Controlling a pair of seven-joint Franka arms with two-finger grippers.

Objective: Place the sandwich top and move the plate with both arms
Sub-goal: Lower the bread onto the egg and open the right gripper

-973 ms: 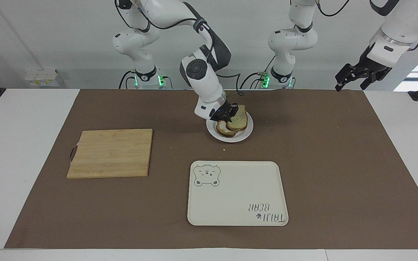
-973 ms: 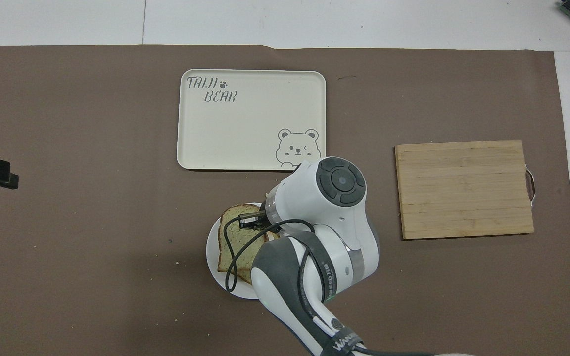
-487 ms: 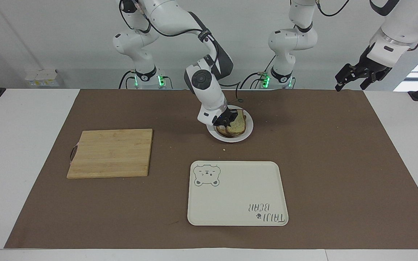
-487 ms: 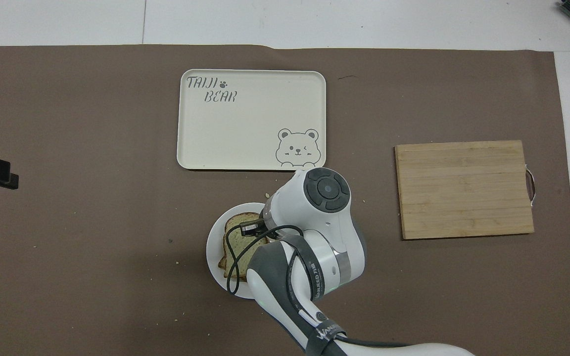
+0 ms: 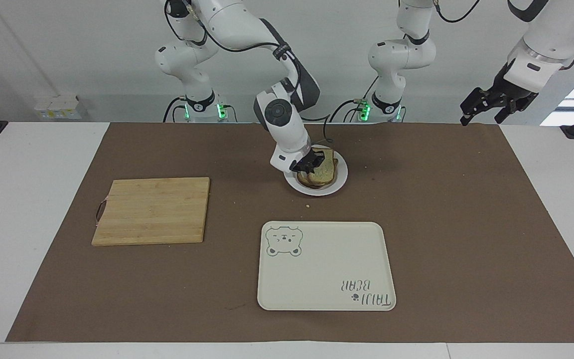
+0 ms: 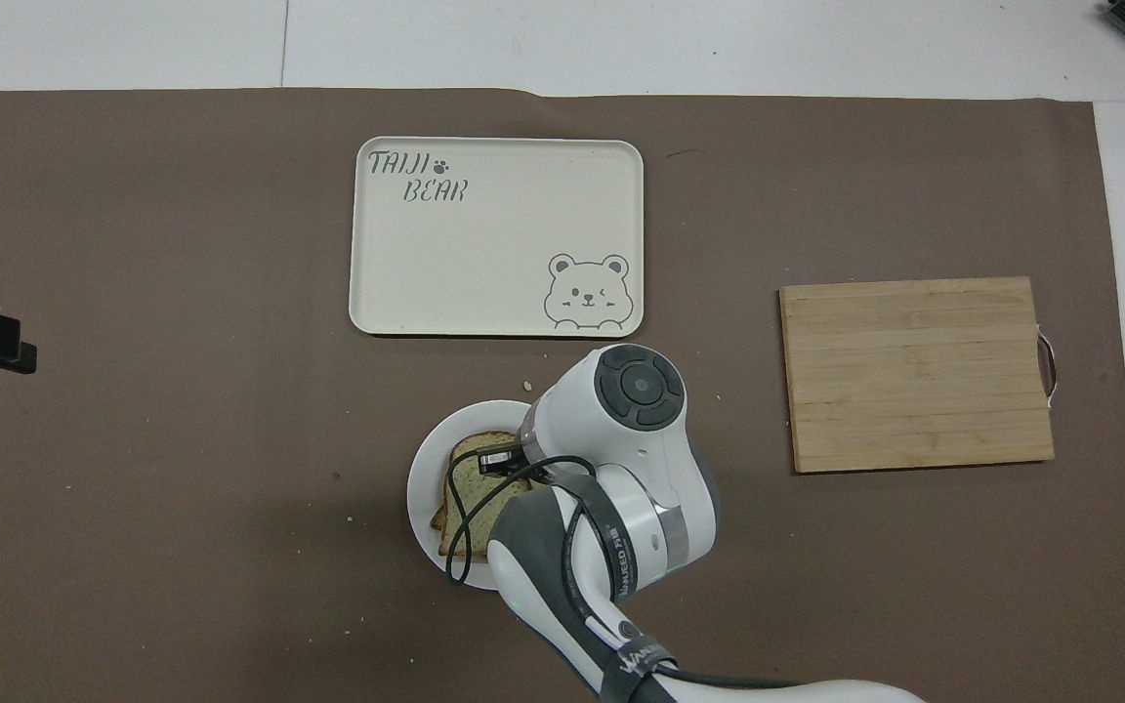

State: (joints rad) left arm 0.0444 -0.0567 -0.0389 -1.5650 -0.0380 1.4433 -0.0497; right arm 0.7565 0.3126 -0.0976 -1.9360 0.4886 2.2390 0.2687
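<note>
Lowering the sandwich top (image 5: pixel 325 171) the last bit onto the bread slice below it on the plate (image 5: pixel 341 180), with the right gripper (image 5: pixel 311 164) having come down from a tilted, raised carry a second ago to sitting low over the plate now. Lying nearly flat on the stack at this moment, where a second ago hanging at a slant above it and overlapping only part of the lower slice. Gripping the sandwich top at its edge nearest the right arm's end of the table, as far as can be judged, since the wrist is covering the fingers from overhead (image 6: pixel 490 461). Sitting nearer to the robots than the bear tray (image 5: pixel 326 266), the plate, with the wooden cutting board (image 5: pixel 151 211) well apart from the plate toward the right arm's end. Waiting high off the table, well apart from the plate, the left gripper (image 5: pixel 484 105), fingers spread apart. Judging placement as nearly finished: releasing and backing away likely next, then bringing both arms to the plate for the move.
</note>
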